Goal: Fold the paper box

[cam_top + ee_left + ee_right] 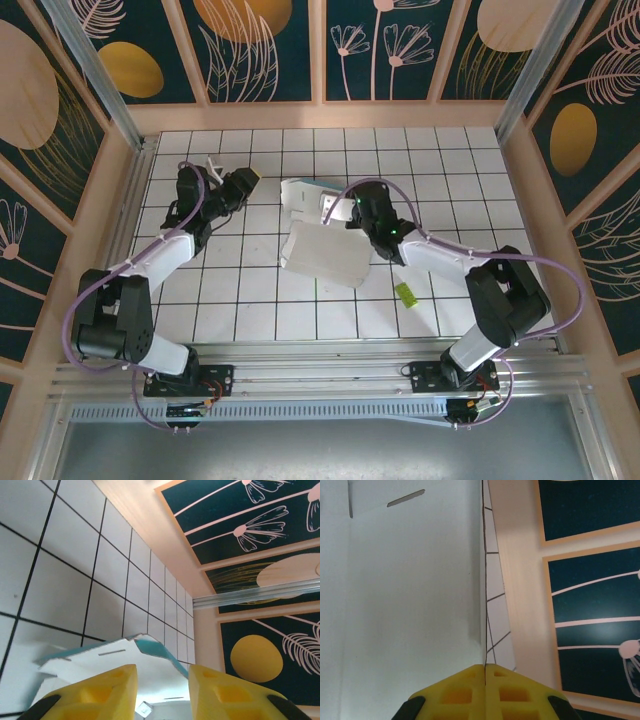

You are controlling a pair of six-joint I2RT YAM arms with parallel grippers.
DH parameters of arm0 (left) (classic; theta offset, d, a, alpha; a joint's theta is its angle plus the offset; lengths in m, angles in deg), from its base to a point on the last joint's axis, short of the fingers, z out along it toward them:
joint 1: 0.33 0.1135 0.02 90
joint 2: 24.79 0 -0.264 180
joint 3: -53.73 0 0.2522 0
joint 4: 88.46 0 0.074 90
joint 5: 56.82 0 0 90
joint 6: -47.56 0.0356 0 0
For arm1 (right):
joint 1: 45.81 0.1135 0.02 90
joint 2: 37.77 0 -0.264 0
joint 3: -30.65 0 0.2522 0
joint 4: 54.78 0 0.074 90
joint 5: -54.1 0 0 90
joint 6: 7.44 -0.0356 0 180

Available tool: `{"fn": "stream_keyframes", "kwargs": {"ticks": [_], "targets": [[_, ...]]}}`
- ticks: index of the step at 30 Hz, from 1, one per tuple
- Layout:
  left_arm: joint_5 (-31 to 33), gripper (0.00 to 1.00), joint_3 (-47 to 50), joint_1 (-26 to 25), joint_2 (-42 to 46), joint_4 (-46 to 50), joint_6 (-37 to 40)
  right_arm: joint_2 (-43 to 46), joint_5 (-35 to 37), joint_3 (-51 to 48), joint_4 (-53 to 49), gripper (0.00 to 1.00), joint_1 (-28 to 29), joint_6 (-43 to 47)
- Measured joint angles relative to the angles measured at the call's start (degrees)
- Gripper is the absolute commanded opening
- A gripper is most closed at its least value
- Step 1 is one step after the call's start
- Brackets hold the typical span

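The right arm reaches in from the near edge, elbow bent, its cable looping above it; the right gripper (330,207) (484,672) has its yellow fingers pressed together on the thin edge of the paper box (325,255) (410,605). The box lies mid-table, one white panel flat on the tiled table (450,180), another raised at the far side with a turquoise face showing. The left arm stretches up the left side, its left gripper (247,180) (162,690) pointing at the box (100,660) from just beside it, fingers apart with nothing between them. A lime-green strip (405,293) rests near the right arm's forearm. A small white object (212,163) beyond the left arm is too small to identify; the right wrist hides part of the raised panel
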Motion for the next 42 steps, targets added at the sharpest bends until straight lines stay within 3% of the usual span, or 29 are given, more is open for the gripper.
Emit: {"fn": "stream_keyframes", "kwargs": {"ticks": [10,17,28,38,40,42], "targets": [[2.5,0.50,3.6,-3.3,2.9,-3.7,-13.4,-0.8,7.1,-5.0,13.7,0.00,4.3,6.5],[4.0,0.52,2.8,-9.3,-2.8,-9.2,-18.0,-3.4,9.2,-7.6,19.2,0.00,6.1,6.6],[5.0,0.37,3.3,-13.7,-16.4,-28.5,-27.6,-4.6,10.4,-8.4,21.6,0.00,8.4,4.0],[5.5,0.08,3.3,-13.7,-22.1,-36.2,-31.7,-4.6,10.7,-8.4,21.0,0.01,8.9,-0.2],[5.5,0.06,3.3,-13.8,-22.2,-36.2,-31.6,-4.6,10.9,-8.2,20.3,0.11,9.0,-1.6],[5.5,0.03,3.3,-13.8,-22.3,-36.2,-31.4,-4.6,10.8,-7.1,17.9,0.35,9.1,-4.2]]}}
